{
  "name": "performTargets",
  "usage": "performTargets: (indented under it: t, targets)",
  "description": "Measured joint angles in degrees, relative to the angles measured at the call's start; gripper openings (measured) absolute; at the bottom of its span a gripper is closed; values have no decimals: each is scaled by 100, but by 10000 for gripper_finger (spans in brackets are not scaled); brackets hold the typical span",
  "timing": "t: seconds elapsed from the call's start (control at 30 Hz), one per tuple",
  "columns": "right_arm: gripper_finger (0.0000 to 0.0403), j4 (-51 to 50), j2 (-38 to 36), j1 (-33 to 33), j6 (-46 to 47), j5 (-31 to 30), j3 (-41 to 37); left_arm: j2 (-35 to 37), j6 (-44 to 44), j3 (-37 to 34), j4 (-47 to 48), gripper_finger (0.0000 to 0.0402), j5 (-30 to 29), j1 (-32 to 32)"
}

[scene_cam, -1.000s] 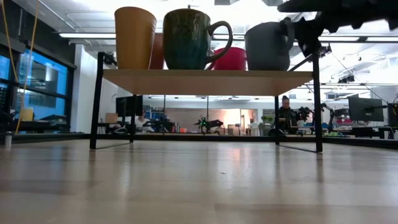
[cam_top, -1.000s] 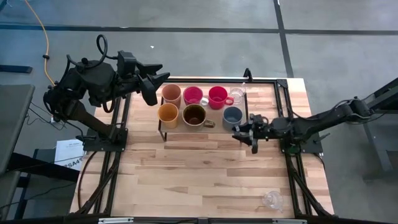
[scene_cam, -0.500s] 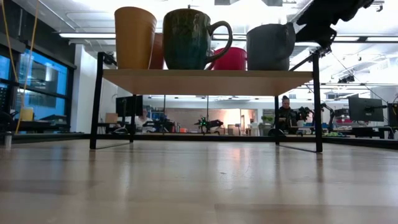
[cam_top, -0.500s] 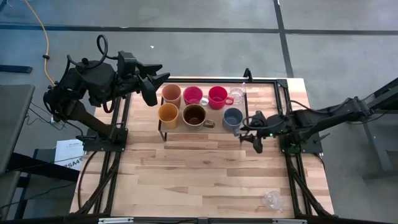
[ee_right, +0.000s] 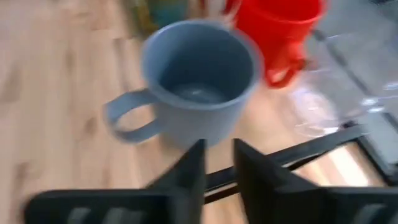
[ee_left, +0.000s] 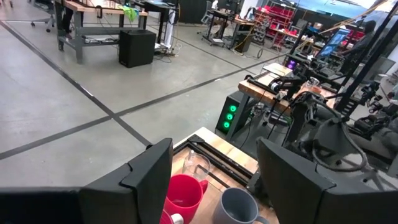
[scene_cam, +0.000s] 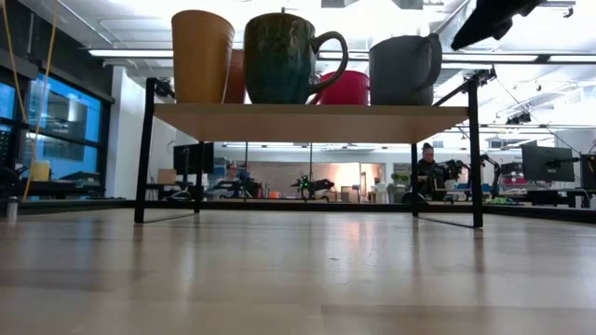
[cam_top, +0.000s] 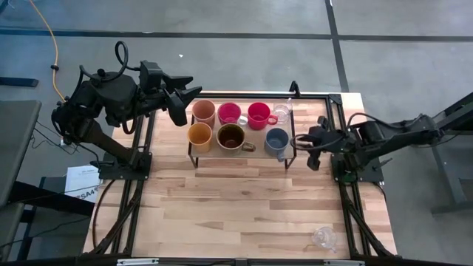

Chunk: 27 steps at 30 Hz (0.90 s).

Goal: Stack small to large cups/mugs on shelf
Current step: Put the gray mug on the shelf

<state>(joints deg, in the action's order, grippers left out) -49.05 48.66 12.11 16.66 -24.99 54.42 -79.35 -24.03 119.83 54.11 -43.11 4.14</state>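
Note:
Seven cups stand on the shelf (cam_top: 255,150). The far row is the peach tumbler (cam_top: 203,112), a pink cup (cam_top: 229,113), a red cup (cam_top: 259,115) and a clear glass (cam_top: 281,112). The near row is the orange-yellow cup (cam_top: 199,135), the dark-brown mug (cam_top: 231,137) and the grey-blue mug (cam_top: 276,140). A second clear glass (cam_top: 323,237) stands on the tabletop near the near right corner. My right gripper (cam_top: 304,148) hovers just right of the grey-blue mug (ee_right: 199,74), open by a narrow gap and holding nothing. My left gripper (cam_top: 183,103) waits open at the shelf's far left corner.
The shelf's black frame posts (scene_cam: 475,149) stand at its corners, one between my right gripper and the grey-blue mug. Bare tabletop (cam_top: 244,199) spreads over the near half. People sit at desks in the room beyond the table (scene_cam: 426,167).
My right gripper has drawn back from the grey-blue mug toward the table's right edge and risen, nearly leaving the top of the low view. The mug stays upright on the shelf's right end.

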Motion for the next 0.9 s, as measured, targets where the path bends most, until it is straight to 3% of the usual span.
performTargets:
  t: [0.1, 0.27, 0.53, 0.6, 0.9]
  targets:
    - [14, 91, 9, -271, -24, -156, -58, 0, 0, 0, 0, 223, 0, 0]
    - [9, 773, 22, -846, -246, -172, -523, 0, 0, 0, -2, 223, 0, 0]
    - [1, 1458, 61, -1578, -702, 688, -617, 0, 0, 0, 0, 223, 0, 0]
    - [1, 1460, 138, -1686, -656, 1002, -617, 0, -1, 0, 0, 223, 0, 0]
    - [0, 2146, 652, -1873, -905, 1356, -617, 0, 11, 0, 4, 223, 0, 0]
